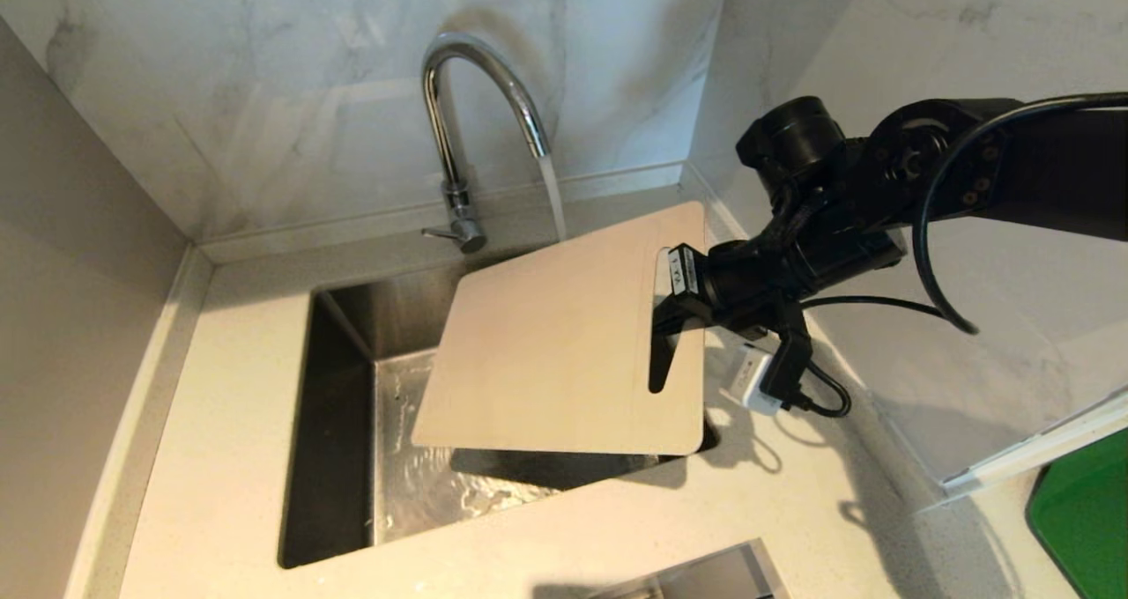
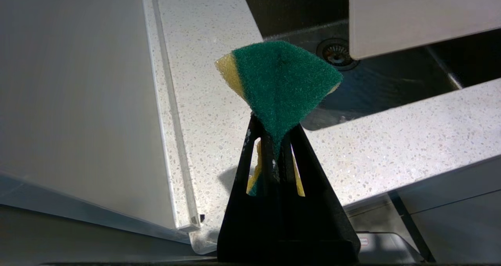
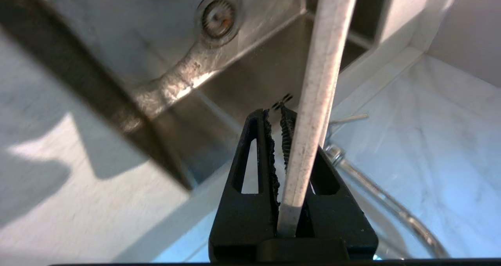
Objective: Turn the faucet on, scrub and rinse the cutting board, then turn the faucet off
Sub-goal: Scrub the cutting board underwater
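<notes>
**Board held under running water over the sink**

Nearest the lens in the left wrist view, the left tool is clenching a green-and-yellow sponge, whose green scouring face is fanning out above the black fingers. This tool is hanging over the near edge of the counter, outside the head view, just short of the sink's near rim.

Beyond that edge, the steel sink is lying sunk into the speckled counter, with water pooling and rippling on its floor and the drain showing in its basin.

Above the sink's right half, the cutting board is being held tilted, its slot handle toward the right rim. The right tool is gripping the board at that slotted short end, reaching in from the right side of the counter; in the right wrist view the board's thin edge is sitting clamped between the ribbed pads.

Farthest back, at the counter's rear edge against the marble wall, the faucet is standing upright with its small lever pointing left. A stream of water is falling from the curved spout onto the board's far edge.
</notes>
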`<state>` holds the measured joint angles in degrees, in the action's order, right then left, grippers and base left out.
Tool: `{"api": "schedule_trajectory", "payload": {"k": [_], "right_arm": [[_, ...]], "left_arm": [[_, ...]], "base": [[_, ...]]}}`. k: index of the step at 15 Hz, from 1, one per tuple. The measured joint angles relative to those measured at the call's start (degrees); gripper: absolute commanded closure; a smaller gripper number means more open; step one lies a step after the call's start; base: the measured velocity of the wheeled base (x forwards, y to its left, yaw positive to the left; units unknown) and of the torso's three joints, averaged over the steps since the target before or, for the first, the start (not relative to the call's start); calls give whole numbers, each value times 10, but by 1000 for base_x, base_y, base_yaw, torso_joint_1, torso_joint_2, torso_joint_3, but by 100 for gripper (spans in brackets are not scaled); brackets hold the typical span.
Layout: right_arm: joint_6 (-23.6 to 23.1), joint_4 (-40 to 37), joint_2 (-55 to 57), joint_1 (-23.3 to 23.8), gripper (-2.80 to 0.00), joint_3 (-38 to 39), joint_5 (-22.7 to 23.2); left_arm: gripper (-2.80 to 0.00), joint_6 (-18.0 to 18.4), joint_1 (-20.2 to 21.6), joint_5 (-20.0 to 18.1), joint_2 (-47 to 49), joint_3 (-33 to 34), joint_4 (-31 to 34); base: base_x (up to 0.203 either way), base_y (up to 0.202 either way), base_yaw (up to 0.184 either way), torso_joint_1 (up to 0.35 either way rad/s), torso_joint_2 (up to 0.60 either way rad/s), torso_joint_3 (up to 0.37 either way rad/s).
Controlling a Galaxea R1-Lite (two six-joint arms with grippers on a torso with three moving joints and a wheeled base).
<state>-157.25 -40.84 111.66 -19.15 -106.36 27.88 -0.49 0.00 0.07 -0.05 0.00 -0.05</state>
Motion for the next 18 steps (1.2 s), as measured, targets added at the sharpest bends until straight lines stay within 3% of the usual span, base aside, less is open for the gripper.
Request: {"api": "schedule_trajectory", "payload": {"k": [18], "right_arm": [[0, -13, 120, -1, 0, -67, 25]], "left_arm": [[0, 0, 0, 0, 0, 0, 0]], "base": [[0, 0, 0, 0, 0, 0]]}}
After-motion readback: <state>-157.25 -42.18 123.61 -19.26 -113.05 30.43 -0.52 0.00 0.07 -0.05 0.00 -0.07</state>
